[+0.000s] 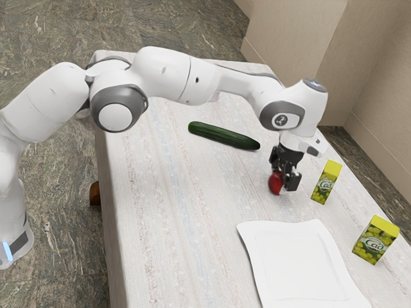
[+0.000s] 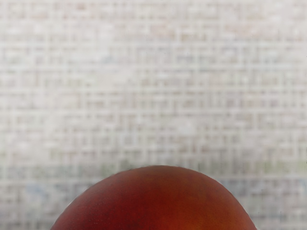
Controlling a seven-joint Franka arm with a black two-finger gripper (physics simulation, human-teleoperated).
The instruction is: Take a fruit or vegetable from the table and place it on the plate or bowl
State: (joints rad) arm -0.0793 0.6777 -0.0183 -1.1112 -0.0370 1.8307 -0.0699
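Observation:
A small red fruit [image 1: 275, 184] sits between the fingers of my black gripper [image 1: 283, 181], which is shut on it just above the tablecloth. In the wrist view the red fruit [image 2: 154, 201] bulges up right under my hand, with woven cloth beyond it. A white square plate [image 1: 298, 263] lies on the table toward the exterior view's lower right, a short way from the gripper. A long green cucumber [image 1: 223, 135] lies on the cloth behind the gripper, toward the exterior view's left.
Two yellow-green juice cartons stand on the exterior view's right: one [image 1: 326, 182] close beside the gripper, another [image 1: 375, 240] next to the plate's far edge. The table [image 1: 167, 212] has a pale cloth; its near edge drops off at the left.

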